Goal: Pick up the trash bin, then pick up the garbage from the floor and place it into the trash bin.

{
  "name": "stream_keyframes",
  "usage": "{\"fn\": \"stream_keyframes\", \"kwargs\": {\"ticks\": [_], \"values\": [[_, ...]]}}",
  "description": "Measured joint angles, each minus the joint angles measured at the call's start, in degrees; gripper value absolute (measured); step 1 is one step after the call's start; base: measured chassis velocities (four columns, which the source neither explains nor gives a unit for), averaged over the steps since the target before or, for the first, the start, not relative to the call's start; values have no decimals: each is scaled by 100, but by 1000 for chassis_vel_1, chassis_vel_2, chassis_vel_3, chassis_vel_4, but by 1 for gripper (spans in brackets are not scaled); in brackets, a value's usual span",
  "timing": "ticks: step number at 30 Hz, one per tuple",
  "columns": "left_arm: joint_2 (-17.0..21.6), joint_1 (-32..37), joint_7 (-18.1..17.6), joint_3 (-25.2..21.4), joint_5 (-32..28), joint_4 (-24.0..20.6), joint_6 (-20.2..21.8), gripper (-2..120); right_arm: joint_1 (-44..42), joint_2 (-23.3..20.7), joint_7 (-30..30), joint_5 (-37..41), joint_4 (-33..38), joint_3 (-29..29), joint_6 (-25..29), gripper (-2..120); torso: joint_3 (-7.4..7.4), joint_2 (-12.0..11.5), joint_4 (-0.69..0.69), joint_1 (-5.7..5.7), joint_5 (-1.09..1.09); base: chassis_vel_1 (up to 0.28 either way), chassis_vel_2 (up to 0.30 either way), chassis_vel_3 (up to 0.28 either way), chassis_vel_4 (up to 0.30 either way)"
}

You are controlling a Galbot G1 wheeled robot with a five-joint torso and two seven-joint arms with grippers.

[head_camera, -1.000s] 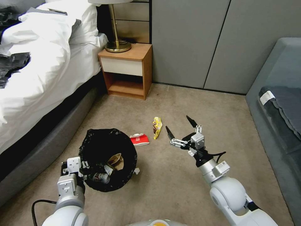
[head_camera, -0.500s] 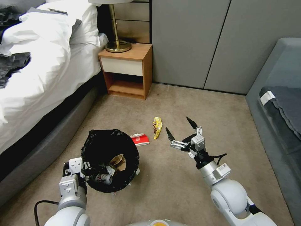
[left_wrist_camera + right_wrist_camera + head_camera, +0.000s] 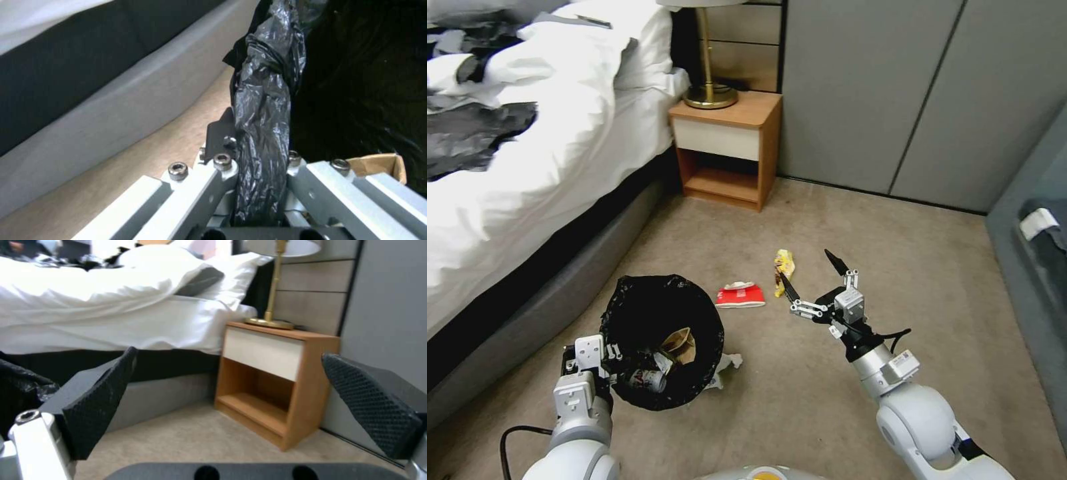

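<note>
Bin (image 3: 662, 333) at lower left, rim clamped by left gripper (image 3: 589, 360). Right gripper (image 3: 812, 275) at centre, fingers spread wide, beside yellow wrapper (image 3: 784, 265). Red packet (image 3: 740, 295) lies between bin and wrapper.

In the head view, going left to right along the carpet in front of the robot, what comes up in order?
Left gripper clamped on the bin's rim → trash bin → red-and-white packet → yellow snack wrapper → right gripper, open above the floor.
</note>
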Motion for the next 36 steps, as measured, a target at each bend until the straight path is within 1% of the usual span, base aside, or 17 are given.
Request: {"fn": "stream_keyframes", "kwargs": {"ticks": [13,18,23,25,26,27,29,31,35,36], "values": [[3,-2,3,-2,4,-10,3,2,0,-18,-11,-15,-23,-10,8,100,0,0,2,0,0,125,123,114,115],[0,-27,1,12,2,2,4,2,0,-58,-57,-31,-123,-27,14,100,0,0,0,0,0,116,123,117,123],[-5,-29,-8,22,5,34,-8,2,54,-229,-102,-49,-357,-147,-12,100,0,0,4,0,0,87,89,76,78],[-5,-33,-9,31,7,38,-11,2,112,-398,-113,-9,-532,-292,-84,100,0,0,1,0,0,18,31,23,13],[-5,-33,-9,31,7,38,-11,2,112,-398,-113,-9,-532,-292,-84,100,0,0,1,0,0,0,0,0,0],[-5,-35,-8,38,8,38,-12,2,160,-532,-144,67,-642,-409,-189,100,0,0,-1,-1,0,0,0,0,0],[-5,-35,-8,38,8,38,-13,2,182,-584,-161,98,-685,-453,-236,100,0,0,-1,0,0,0,0,0,0],[-8,-31,-8,39,17,38,-14,2,306,-759,-254,190,-861,-618,-417,100,0,0,-2,0,1,0,0,0,0],[-22,-10,-8,38,30,38,-24,2,471,-877,-394,229,-1083,-764,-558,100,0,0,0,0,0,0,0,0,0],[-33,10,-8,34,38,36,-36,2,635,-947,-571,223,-1309,-854,-628,100,0,0,1,0,0,0,0,0,0]]}}
